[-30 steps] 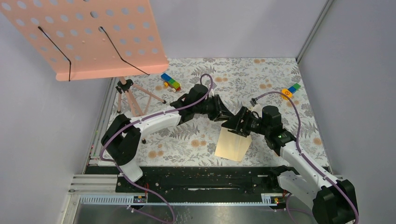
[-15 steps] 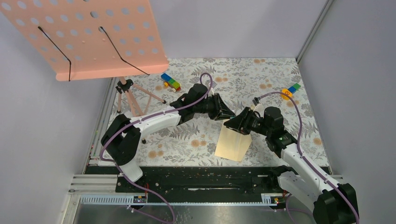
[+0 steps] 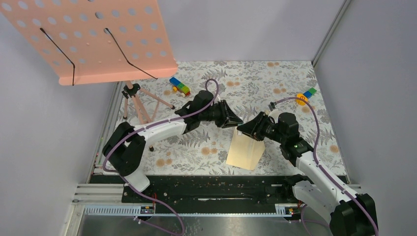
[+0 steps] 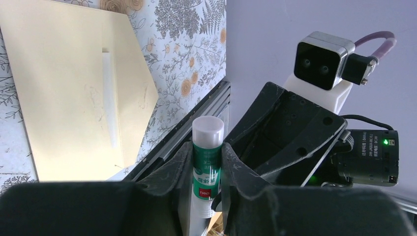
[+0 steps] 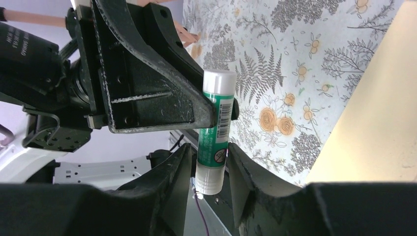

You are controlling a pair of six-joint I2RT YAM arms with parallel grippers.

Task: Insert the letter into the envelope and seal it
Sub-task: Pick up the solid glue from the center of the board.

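The tan envelope [image 3: 244, 155] lies flat on the floral mat near the front, its pointed flap open [image 4: 64, 88], and fills the right edge of the right wrist view [image 5: 378, 113]. A thin pale strip runs along its fold; the letter is hidden. My left gripper [image 3: 234, 121] hovers well above the envelope's far edge, shut on a green glue stick [image 4: 206, 157] with a white cap. Facing it, my right gripper [image 3: 243, 129] has its jaws closed round the same glue stick [image 5: 216, 128] at its ribbed white end [image 5: 209, 157].
A pink perforated music stand [image 3: 98, 39] on a wooden tripod [image 3: 140, 101] rises at the back left. Toy blocks lie at the back [image 3: 180, 87] and the right [image 3: 306, 96]. A black rail [image 3: 211, 187] runs along the front, with grey walls on both sides.
The right gripper's jaws have narrowed from wide open onto the glue stick. The left gripper has drifted slightly left, the right one slightly right and away; the left grip is unchanged.
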